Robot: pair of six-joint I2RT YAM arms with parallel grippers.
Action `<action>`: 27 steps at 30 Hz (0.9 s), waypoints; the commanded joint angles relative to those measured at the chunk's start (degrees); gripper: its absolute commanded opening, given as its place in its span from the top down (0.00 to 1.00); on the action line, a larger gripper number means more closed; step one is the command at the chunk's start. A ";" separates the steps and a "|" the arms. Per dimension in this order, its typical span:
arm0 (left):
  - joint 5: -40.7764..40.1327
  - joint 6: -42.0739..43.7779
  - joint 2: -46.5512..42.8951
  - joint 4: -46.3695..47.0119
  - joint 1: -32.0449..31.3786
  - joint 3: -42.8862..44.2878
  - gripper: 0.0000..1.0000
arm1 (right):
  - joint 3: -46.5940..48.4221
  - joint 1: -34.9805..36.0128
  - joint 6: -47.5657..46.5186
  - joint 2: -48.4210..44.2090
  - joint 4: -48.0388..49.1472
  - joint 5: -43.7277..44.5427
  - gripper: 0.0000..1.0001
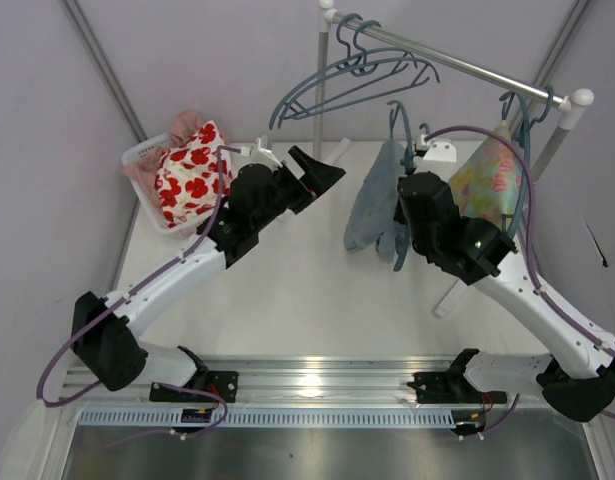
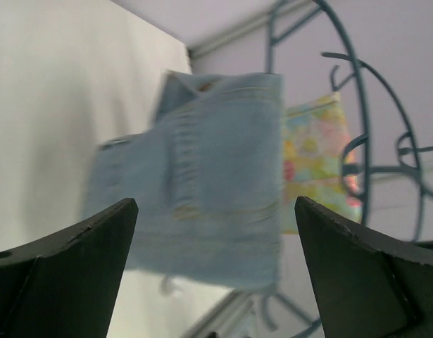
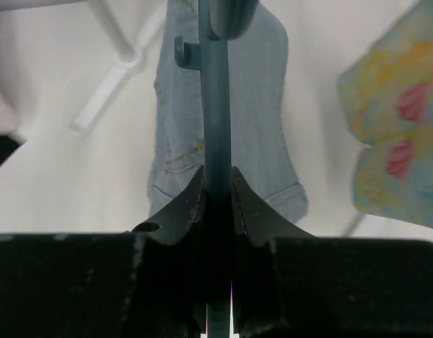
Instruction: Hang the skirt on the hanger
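Note:
The light blue denim skirt [image 1: 375, 205] hangs draped over a thin teal hanger [image 1: 398, 125] above the table, left of the right arm. My right gripper [image 1: 407, 200] is shut on that hanger. In the right wrist view its fingertips [image 3: 217, 176] pinch the teal bar [image 3: 217, 105], with the skirt [image 3: 265, 105] hanging on both sides behind it. My left gripper [image 1: 322, 172] stands open a little to the left of the skirt, touching nothing. In the left wrist view the skirt [image 2: 216, 162] appears beyond the wide-apart fingers [image 2: 82, 260], slightly blurred.
A white basket [image 1: 137, 155] at the back left holds a white cloth with red flowers [image 1: 192, 170]. A rack rail [image 1: 457, 60] crosses the back with spare teal hangers [image 1: 347, 75]. A pastel floral garment [image 1: 487, 180] hangs at the right, close behind the right gripper.

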 commanded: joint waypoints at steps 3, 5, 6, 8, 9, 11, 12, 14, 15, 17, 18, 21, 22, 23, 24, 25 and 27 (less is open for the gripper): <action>-9.98 12.42 -8.63 -8.09 0.20 -4.50 0.00 | 16.67 -2.99 6.38 6.19 -10.21 14.00 1.00; -11.90 15.22 -11.36 -9.33 0.20 -5.91 0.01 | 23.07 -3.52 7.61 9.79 -15.48 16.40 1.00; -12.61 15.94 -12.32 -9.59 0.20 -6.52 0.01 | 24.94 -3.70 7.79 10.77 -16.64 17.19 1.00; -14.54 18.22 -14.43 -10.73 0.20 -8.19 0.01 | 30.98 -4.14 7.79 13.48 -19.01 18.69 1.00; -14.99 18.67 -15.05 -11.26 0.20 -8.63 0.00 | 33.37 -4.66 7.70 14.72 -20.15 19.57 1.00; -15.34 19.81 -16.37 -12.58 0.38 -9.16 0.01 | 38.29 -4.84 7.18 17.36 -23.06 22.46 1.00; -14.91 20.16 -16.73 -12.93 0.38 -9.42 0.01 | 42.06 -5.02 6.30 19.46 -23.50 23.43 1.00; -14.03 20.69 -17.25 -13.72 0.47 -10.13 0.01 | 45.24 -5.54 3.93 21.49 -23.51 23.62 1.00; -12.72 20.78 -17.43 -13.90 0.47 -10.30 0.00 | 48.04 -6.15 2.79 23.41 -23.59 24.05 1.00; -11.22 20.52 -18.13 -13.64 0.38 -12.57 0.00 | 50.26 -6.95 2.16 24.83 -23.68 23.36 1.00; -10.61 20.26 -19.53 -13.55 0.29 -13.20 0.01 | 51.83 -7.21 1.81 25.88 -23.33 22.48 1.00; -10.16 19.73 -22.69 -13.99 0.29 -16.01 0.01 | 54.74 -8.27 -1.08 27.64 -21.93 21.60 1.00; -10.33 19.73 -23.31 -14.69 0.29 -16.72 0.00 | 56.75 -8.44 -2.31 28.96 -21.49 21.77 1.00; -10.34 19.99 -23.84 -15.30 0.29 -16.98 0.00 | 57.38 -8.71 -2.93 29.49 -21.14 21.95 1.00; -10.51 20.25 -24.37 -16.96 0.29 -16.73 0.00 | 57.82 -8.97 -3.37 29.93 -20.79 22.12 1.00; -10.95 20.69 -24.64 -17.67 0.29 -16.55 0.00 | 58.09 -9.49 -4.16 30.55 -19.74 22.30 1.00; -11.21 20.96 -24.99 -18.73 0.29 -15.85 0.01 | 58.61 -10.02 -3.99 31.08 -19.29 23.17 1.00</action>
